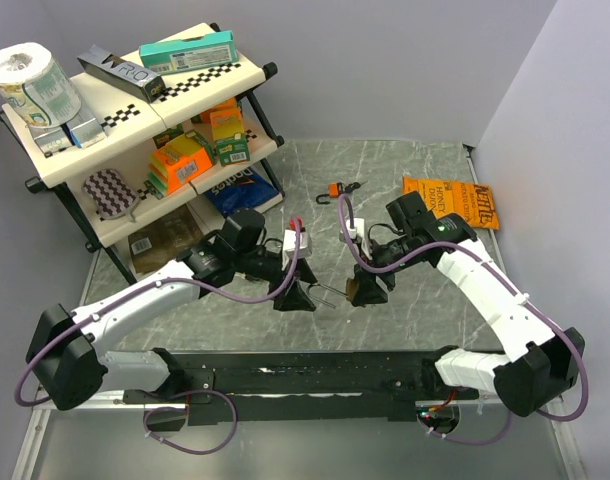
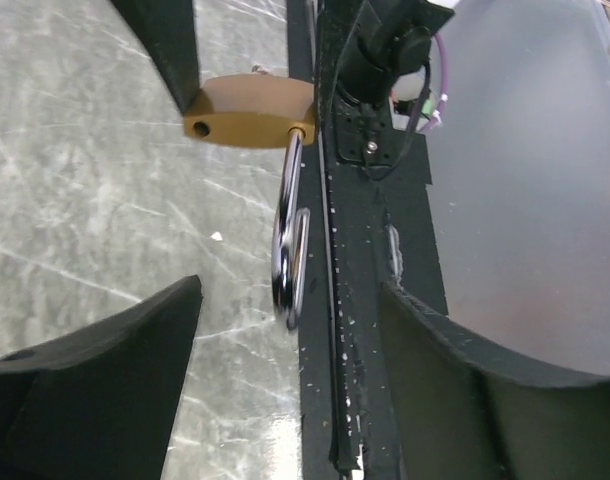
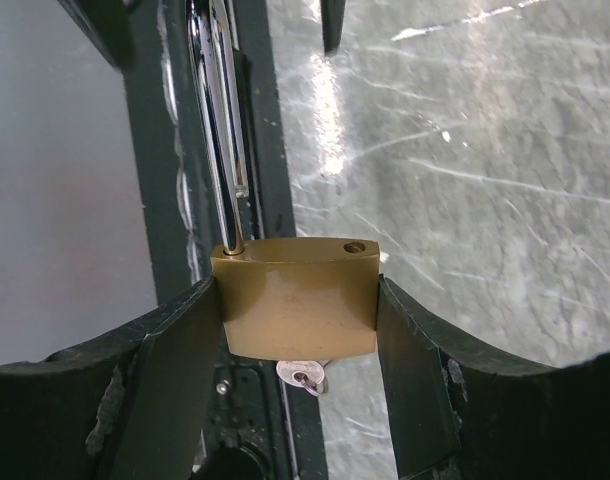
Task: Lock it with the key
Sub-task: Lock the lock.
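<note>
My right pincer (image 3: 297,325) is clamped on the brass padlock (image 3: 297,295), above the worktop's (image 1: 405,180) near middle, key (image 3: 303,376) in base; open shackle (image 2: 285,235) sits between my left pincer's (image 2: 287,295) parted fingers; next, I judge: seat shackle, turn key.

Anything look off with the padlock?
Yes. The padlock, clamped in the right end effector, has its shackle open: one leg is out and its hole sits empty. The key is in the bottom.
</note>
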Controlling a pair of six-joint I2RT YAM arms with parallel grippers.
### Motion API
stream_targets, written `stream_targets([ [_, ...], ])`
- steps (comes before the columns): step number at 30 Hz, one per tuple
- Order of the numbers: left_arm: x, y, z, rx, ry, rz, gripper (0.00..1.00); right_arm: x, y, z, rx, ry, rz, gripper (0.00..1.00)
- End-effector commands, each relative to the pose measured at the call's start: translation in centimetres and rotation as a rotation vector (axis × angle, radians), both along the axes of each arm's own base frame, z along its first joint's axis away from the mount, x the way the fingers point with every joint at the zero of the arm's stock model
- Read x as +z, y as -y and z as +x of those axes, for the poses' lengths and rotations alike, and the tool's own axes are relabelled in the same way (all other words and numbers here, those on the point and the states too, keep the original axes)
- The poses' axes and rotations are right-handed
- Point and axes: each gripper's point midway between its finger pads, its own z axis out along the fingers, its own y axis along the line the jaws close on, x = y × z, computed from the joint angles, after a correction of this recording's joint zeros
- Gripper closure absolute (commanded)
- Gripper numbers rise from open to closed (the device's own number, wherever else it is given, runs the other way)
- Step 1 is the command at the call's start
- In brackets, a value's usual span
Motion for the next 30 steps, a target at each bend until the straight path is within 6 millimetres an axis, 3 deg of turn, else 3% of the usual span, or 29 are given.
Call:
stream_targets([
  [1, 0.5, 1.1, -0.5, -0.045, 0.044, -0.033, 0.31, 3.0, -1.9, -0.5, 0.018, 0.018, 0.118, 1.00],
  [5, 0.3, 1.4, -0.6, -0.052, 0.033, -0.034, 0.50, 3.4, -2.3, -0.9, 0.030, 0.004, 0.134, 1.00],
  [8, 0.4, 1.4, -0.7, -0.058, 0.033, -0.036, 0.71, 3.5, -2.3, -1.0, 0.034, 0.006, 0.140, 1.00],
  [9, 0.6, 1.4, -0.9, -0.066, 0.033, -0.039, 0.86, 3.6, -2.4, -1.0, 0.036, 0.006, 0.143, 1.00],
  [10, 0.6, 1.3, -1.0, -0.069, 0.030, -0.038, 0.93, 3.7, -2.4, -1.0, 0.038, 0.008, 0.146, 1.00],
  [11, 0.8, 1.2, -1.2, -0.074, 0.022, -0.039, 0.98, 3.7, -2.4, -1.1, 0.039, 0.004, 0.148, 1.00],
  [13, 1.4, 1.1, -1.5, -0.079, 0.023, -0.049, 0.99, 3.8, -2.5, -1.1, 0.039, 0.003, 0.151, 1.00],
  [14, 1.7, 1.0, -1.8, -0.089, 0.015, -0.053, 0.99, 3.9, -2.5, -1.1, 0.037, 0.001, 0.154, 0.72],
  [16, 2.6, 0.8, -1.9, -0.072, -0.008, -0.063, 0.99, 3.8, -2.3, -0.6, 0.004, -0.004, 0.135, 0.29],
  [17, 3.3, 0.8, -1.9, -0.072, -0.008, -0.085, 0.99, 3.8, -2.1, -0.1, -0.024, 0.004, 0.124, 0.01],
  [21, 5.9, 0.3, -1.5, -0.046, -0.050, -0.139, 0.99, 4.6, -0.7, 1.3, -0.093, 0.029, 0.145, 0.00],
  [26, 9.2, 0.0, -1.6, -0.066, -0.137, -0.187, 0.99, 7.6, 0.7, 2.8, -0.179, 0.039, 0.248, 0.00],
  [30, 11.4, -0.1, -1.3, -0.046, -0.169, -0.243, 0.99, 9.5, 0.1, 2.0, -0.158, 0.028, 0.324, 0.00],
])
